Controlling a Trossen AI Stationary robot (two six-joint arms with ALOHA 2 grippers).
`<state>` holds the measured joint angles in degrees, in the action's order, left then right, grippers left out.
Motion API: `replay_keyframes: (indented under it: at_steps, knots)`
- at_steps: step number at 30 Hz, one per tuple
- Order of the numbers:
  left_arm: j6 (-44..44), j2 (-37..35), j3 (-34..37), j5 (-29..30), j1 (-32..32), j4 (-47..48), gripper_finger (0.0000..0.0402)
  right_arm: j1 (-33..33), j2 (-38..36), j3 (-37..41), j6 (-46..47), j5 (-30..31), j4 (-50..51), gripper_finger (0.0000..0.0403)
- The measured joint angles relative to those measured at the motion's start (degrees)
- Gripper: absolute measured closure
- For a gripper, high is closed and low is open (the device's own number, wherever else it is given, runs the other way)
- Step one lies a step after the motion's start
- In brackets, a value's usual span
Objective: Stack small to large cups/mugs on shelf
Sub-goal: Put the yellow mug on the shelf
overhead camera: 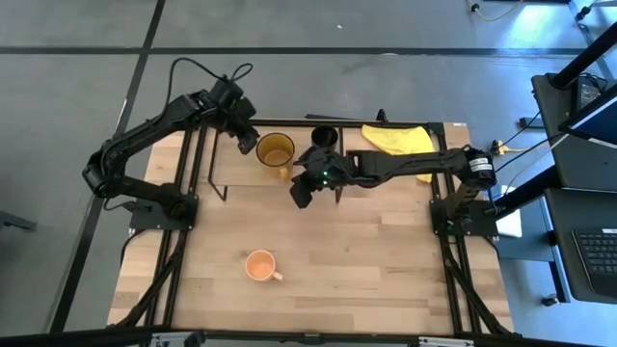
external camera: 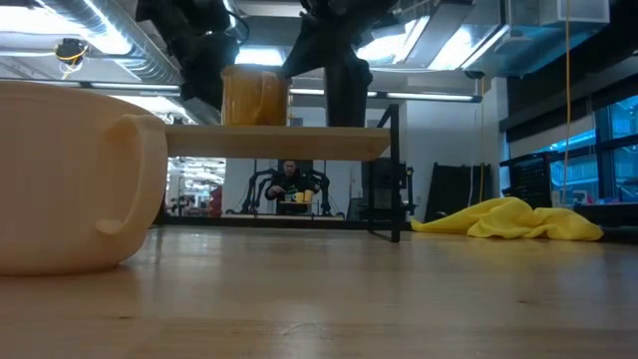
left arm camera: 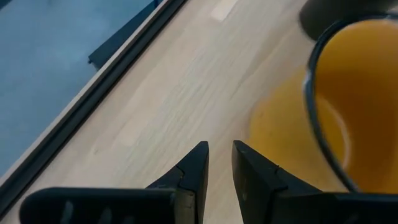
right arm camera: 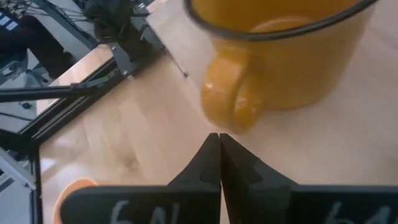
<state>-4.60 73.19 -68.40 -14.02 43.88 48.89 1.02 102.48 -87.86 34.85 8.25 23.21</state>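
three mugs [overhead camera: 276,152], one shelf [overhead camera: 251,173], one cloth [overhead camera: 397,139]

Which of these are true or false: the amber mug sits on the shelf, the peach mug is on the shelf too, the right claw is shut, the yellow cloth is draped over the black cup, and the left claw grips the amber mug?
1. The amber mug stands on the shelf. True.
2. The peach mug is on the shelf. False: it stands on the table, at the near side.
3. The right claw is shut. True: its fingers meet on nothing.
4. The yellow cloth covers the black cup. False: it lies beside the cup.
5. The left claw grips the amber mug. False: it is beside the mug, slightly open.
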Motion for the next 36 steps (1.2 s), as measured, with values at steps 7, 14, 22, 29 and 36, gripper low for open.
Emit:
replay_keyframes:
  at_steps: [7, 14, 22, 29, 36]
  knots:
    - [0.4, 0.0, 0.0, -2.2, 0.0, -3.3, 0.0337, -0.2, 0.0, -0.4, 0.2, 0.1, 0.1, 0.0403]
    - [0.0, 0.0, 0.0, -4.1, 0.0, -3.3, 0.0337, -0.5, 0.0, -0.4, 0.9, 0.4, 0.1, 0.0403]
    - [-0.8, 0.0, 0.0, -4.1, 0.0, -3.3, 0.0337, -4.4, 0.0, -0.4, -1.0, 4.1, 0.0, 0.0403]
    - [-3.5, 0.0, 0.0, -4.1, 0.0, -3.2, 0.0337, -9.7, 0.0, -0.7, -16.7, 4.3, -2.6, 0.0401]
    - [-8.7, 0.0, 0.0, -3.7, 0.0, -3.1, 0.0337, -15.2, 0.1, -6.5, -36.2, 29.4, 4.4, 0.0392]
